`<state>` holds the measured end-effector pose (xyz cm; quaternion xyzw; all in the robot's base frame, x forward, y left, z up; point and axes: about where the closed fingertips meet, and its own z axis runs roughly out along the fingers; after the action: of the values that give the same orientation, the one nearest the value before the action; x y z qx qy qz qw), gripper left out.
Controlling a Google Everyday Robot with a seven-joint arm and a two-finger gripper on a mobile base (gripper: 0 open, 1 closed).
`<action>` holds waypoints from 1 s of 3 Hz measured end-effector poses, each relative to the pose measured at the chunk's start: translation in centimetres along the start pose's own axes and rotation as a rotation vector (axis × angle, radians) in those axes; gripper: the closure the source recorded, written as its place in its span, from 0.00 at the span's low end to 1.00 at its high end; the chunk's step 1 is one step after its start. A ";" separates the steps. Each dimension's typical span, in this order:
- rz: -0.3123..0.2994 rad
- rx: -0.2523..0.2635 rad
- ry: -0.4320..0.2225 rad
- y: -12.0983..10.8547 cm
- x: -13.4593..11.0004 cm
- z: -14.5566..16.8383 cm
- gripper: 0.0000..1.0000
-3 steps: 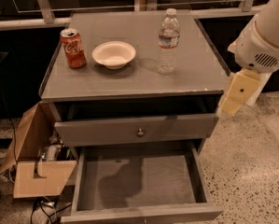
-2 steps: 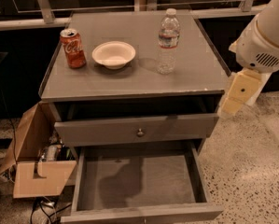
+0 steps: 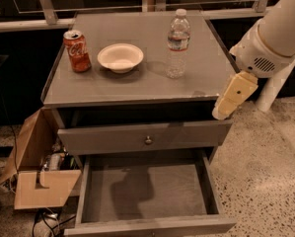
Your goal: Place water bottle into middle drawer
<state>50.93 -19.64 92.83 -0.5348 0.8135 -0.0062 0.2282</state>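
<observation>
I see the wide, shallow grey middle drawer (image 3: 147, 191) pulled open under the grey cabinet top (image 3: 137, 83). My cream gripper (image 3: 234, 97) hangs just beside the cabinet's right edge; it is empty, but I cannot tell whether it is open or closed. The clear plastic water bottle (image 3: 177, 43) stands upright on the top.

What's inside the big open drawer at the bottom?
Only bare grey floor and a shadow show in the middle drawer. Its back is hidden under the knobbed drawer front. The water bottle stands on the cabinet top; the tool hangs by its right side.
</observation>
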 end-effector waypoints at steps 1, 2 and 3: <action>0.045 0.038 -0.071 -2.5 -2.0 1.9 0.00; 0.078 0.063 -0.109 -4.6 -2.9 3.5 0.00; 0.079 0.064 -0.110 -4.6 -2.9 3.6 0.00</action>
<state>57.23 -18.26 91.87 -0.4942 0.8196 0.0061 0.2899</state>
